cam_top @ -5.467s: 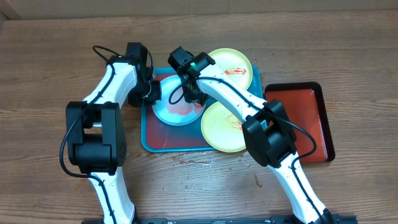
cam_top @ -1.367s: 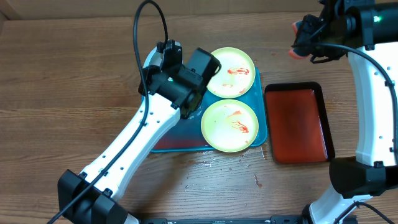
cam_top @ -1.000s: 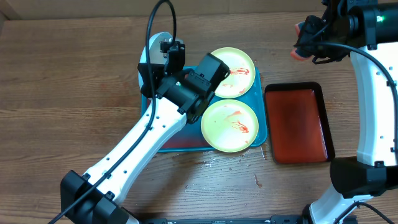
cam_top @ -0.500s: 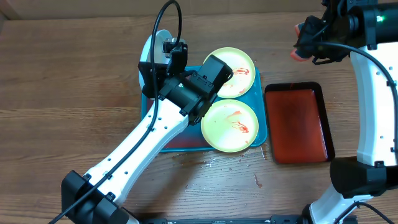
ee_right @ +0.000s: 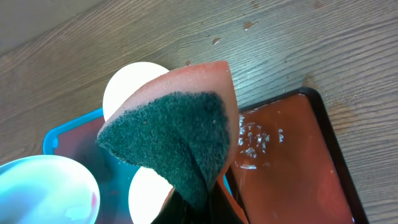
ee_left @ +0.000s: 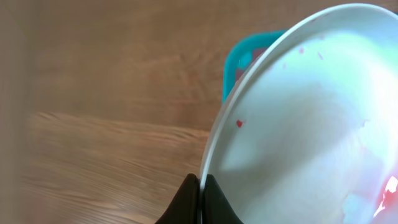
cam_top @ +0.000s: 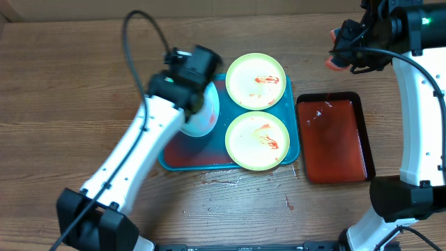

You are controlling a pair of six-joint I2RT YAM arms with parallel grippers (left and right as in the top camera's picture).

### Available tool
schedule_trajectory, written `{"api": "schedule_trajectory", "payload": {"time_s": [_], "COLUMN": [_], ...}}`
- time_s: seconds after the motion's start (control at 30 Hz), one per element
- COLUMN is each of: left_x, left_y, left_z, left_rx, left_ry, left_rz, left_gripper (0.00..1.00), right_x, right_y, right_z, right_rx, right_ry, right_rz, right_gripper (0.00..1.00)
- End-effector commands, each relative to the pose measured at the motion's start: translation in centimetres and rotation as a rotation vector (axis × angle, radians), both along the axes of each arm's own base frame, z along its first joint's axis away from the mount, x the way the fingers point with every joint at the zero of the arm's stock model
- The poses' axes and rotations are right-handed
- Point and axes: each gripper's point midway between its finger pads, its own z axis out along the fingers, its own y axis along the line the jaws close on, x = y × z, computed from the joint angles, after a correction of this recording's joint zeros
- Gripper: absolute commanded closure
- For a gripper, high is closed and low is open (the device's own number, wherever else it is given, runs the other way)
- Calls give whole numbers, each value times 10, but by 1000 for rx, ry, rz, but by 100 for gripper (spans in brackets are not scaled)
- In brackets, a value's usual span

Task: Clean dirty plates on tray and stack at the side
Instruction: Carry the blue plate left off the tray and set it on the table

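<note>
Your left arm (cam_top: 132,150) has swung back toward you in the last half second, and the light blue plate (cam_top: 203,115) that was up past the far left corner of the teal tray (cam_top: 178,162) now hangs tilted over the tray's left part. In the left wrist view the left jaws are pinching the plate's rim, and the plate shows a few red specks and a pink smear near its lower right edge. Your right arm (cam_top: 418,104) is holding still: it sits high over the far right of the worktop (cam_top: 56,84), its jaws pressed onto an orange sponge (ee_right: 180,137) with the dark green scouring face outward. Two yellow-green plates lie flat in the tray's right half, the far one (cam_top: 256,81) and the near one (cam_top: 257,141), both with red smears. Just right of the teal tray sits the red tray (cam_top: 334,139), wet with droplets.
</note>
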Motion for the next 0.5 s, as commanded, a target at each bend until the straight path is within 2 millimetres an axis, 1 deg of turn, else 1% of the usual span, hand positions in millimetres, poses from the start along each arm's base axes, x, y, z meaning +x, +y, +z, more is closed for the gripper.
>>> {"api": "schedule_trajectory", "payload": {"time_s": [0.0,0.07,0.13,0.17,0.23,0.37,0.47], "left_x": [0,3,4,3,-1,-16,-27], "left_y": [10,25,46,74,104,155,181], "left_z": [-25,-30,-31,-32,-33,-43,-58], "left_rx": [-265,-385,-490,-567,-615,-667,-669], "left_ry": [117,137,140,133,119,99,92], "left_rz": [13,46,94,151,219,338,398], "left_gripper": [96,96,96,96,96,96,96], "right_x": [-1,-1,-1,-1,-1,-2,-3], "right_y": [-2,-2,-2,-2,-2,-1,0], "right_z": [16,16,16,16,16,14,9], "right_rx": [3,3,3,4,4,4,2], "right_ry": [-49,-49,-49,-49,-49,-45,-26], "right_rz": [-3,-3,-3,-4,-3,0,1], "right_gripper": [96,96,96,96,96,96,96]}}
